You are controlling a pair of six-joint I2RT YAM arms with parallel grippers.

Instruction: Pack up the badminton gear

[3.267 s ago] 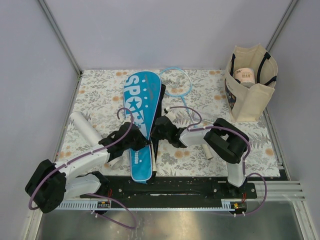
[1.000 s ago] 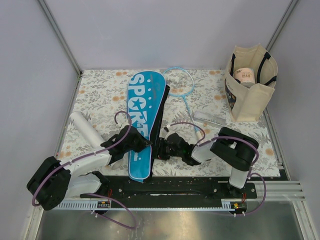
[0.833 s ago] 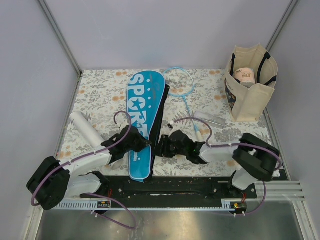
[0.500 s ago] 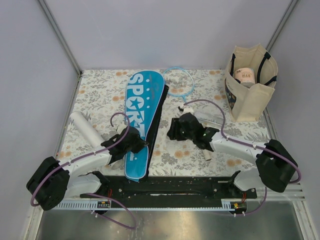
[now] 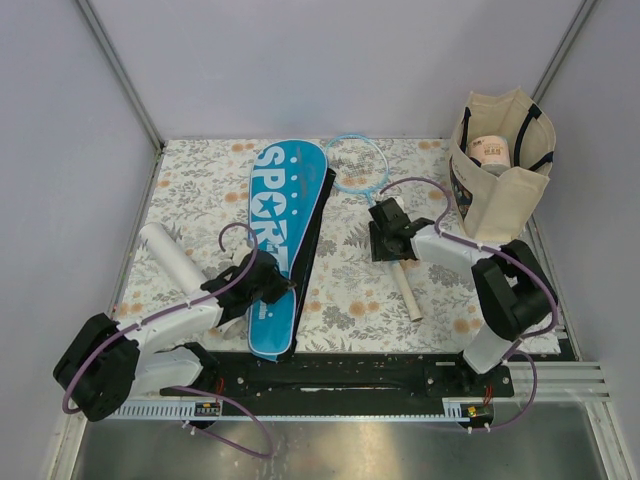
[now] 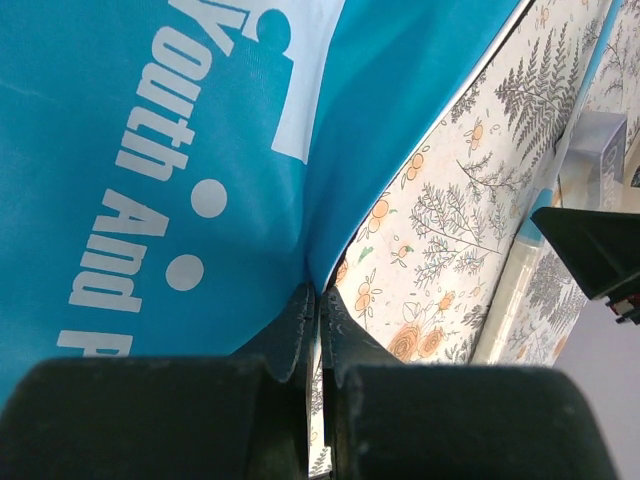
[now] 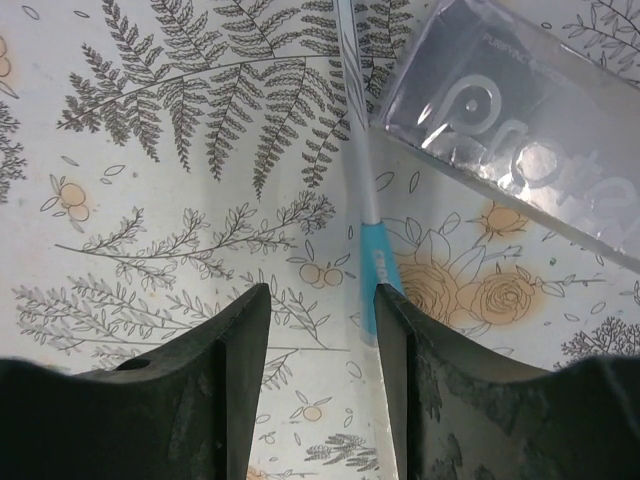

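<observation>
The blue "SPORT" cover (image 5: 280, 215) lies lengthwise on the flowered mat, a black strip along its right edge. My left gripper (image 5: 278, 290) is shut on the cover's lower right edge (image 6: 318, 292), pinching the blue fabric (image 6: 150, 130). A light-blue-framed racket (image 5: 355, 165) lies to the right, its thin shaft (image 7: 358, 150) leading to a white handle (image 5: 408, 295). My right gripper (image 5: 382, 238) hangs open just above the mat (image 7: 320, 295); the shaft's blue collar (image 7: 380, 270) touches or nearly touches its right finger. A white tube (image 5: 170, 255) lies at the left.
A beige tote (image 5: 500, 190) with black handles stands at the back right with a roll inside. A clear plastic box (image 7: 530, 130) lies just right of the racket shaft. Metal frame posts rise at the mat's back corners.
My right gripper left the cover's right edge, swung right to the racket shaft, and opened wider. The left gripper kept its grip; the cover's lower end shifted slightly left.
</observation>
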